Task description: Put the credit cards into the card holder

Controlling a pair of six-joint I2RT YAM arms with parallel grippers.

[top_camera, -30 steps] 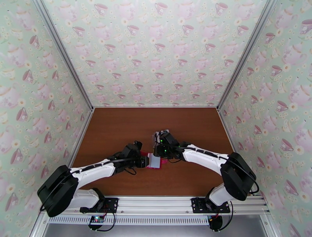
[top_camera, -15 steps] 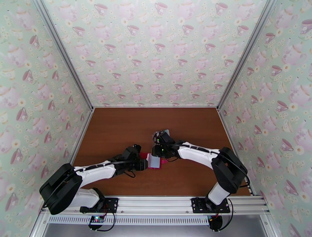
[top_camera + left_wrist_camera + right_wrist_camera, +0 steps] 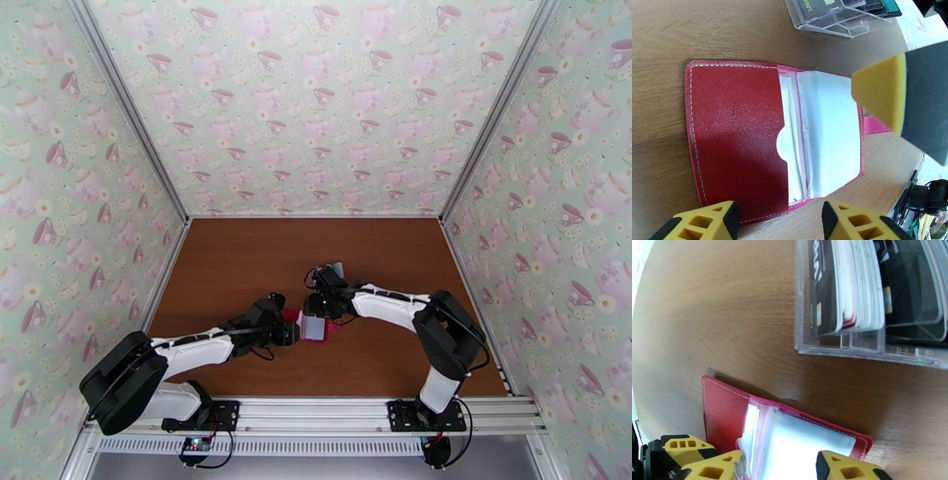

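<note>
The wallet (image 3: 734, 138) is lying open on the table (image 3: 671, 31), cards (image 3: 853, 283) sitting in the stand (image 3: 837, 348) just beyond. The left fingers (image 3: 711, 221) and right fingers (image 3: 845, 469) are gaping, empty, over it. Left should be pinning it flat while right fetches 1 card.

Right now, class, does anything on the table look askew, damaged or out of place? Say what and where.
Only one small thing: the open card holder has a dark mark on its red flap, seen from the left wrist. The credit cards stand tidily in the clear stand.
</note>
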